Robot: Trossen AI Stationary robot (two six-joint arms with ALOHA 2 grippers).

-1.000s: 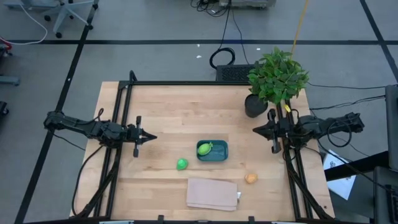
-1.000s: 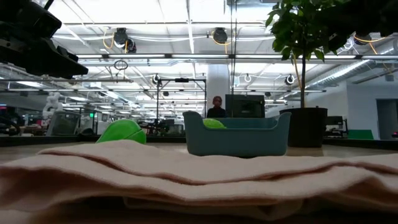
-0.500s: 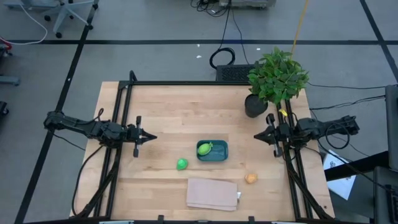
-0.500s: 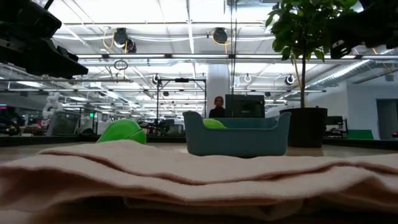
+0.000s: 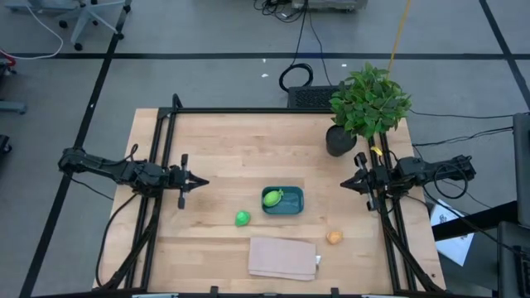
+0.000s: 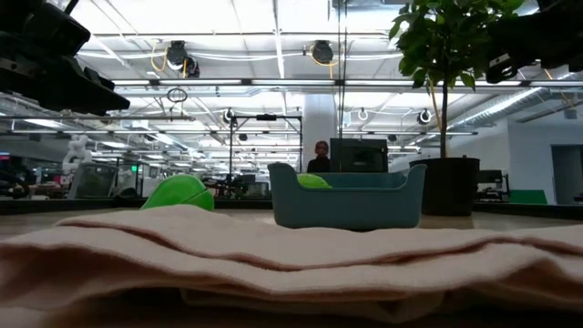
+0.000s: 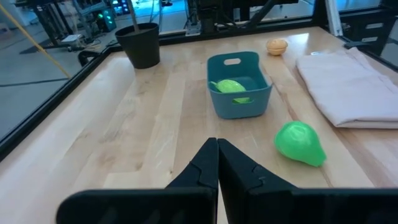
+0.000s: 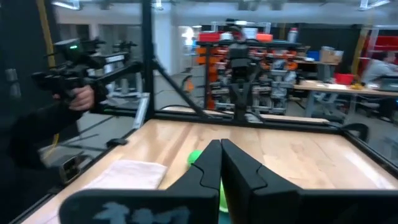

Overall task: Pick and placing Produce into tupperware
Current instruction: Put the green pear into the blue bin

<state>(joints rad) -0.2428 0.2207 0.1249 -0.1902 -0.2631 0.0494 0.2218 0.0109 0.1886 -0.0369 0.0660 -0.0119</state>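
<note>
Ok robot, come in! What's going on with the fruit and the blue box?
Left gripper and right gripper shut, empty, at table sides. Yellow-green fruit inside tupperware; green fruit and orange fruit on table. Nothing blocking.

Dark jointed arms, black cables, tapered fingers.

Wooden table [image 5: 232,149]; teal tupperware [image 5: 291,205], green fruit [image 5: 242,218], orange fruit [image 5: 334,237], beige cloth [image 5: 282,257], potted plant [image 5: 364,108]
</note>
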